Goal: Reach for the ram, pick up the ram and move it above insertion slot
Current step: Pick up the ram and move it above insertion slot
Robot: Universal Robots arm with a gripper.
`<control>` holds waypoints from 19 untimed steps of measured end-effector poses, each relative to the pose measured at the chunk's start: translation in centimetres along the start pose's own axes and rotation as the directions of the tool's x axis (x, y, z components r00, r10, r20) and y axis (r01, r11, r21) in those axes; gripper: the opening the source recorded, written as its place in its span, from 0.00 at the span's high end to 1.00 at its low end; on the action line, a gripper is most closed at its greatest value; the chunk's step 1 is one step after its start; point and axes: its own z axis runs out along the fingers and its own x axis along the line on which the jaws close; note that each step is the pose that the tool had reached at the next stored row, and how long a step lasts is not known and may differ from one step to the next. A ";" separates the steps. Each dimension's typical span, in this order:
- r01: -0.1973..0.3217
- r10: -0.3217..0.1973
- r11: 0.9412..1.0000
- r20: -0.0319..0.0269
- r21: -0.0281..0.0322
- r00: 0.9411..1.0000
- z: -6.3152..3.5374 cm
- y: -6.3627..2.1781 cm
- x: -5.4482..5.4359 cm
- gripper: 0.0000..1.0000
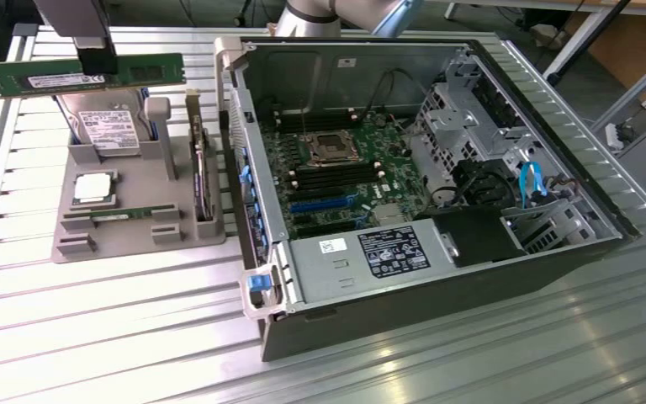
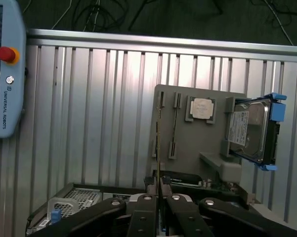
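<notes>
The open computer case (image 1: 436,168) lies on the slatted surface (image 1: 110,337), toward the exterior view's right of the grey fixture tray (image 1: 132,227). Above that tray, the pincer (image 1: 97,57) is clamped on the ram (image 1: 82,76), well apart from the case. The ram's long axis is level: a thin green strip with a white label.

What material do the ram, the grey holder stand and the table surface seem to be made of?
The ram: green circuit board, matte, with a white label; it is clamped in the gripper.
The grey holder stand: probably plastic, dull uniform grey with moulded slots.
The table surface: likely aluminium, ribbed silver slats that reflect light.
</notes>
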 end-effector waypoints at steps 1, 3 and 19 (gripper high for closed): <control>0.000 0.000 1.000 -0.002 0.000 1.000 -0.01 -0.24 0.0 0.86; 0.000 0.000 1.000 -0.005 0.000 1.000 -0.03 -0.60 0.0 0.86; 0.000 0.000 1.000 -0.008 -0.001 1.000 0.83 -0.91 0.0 0.86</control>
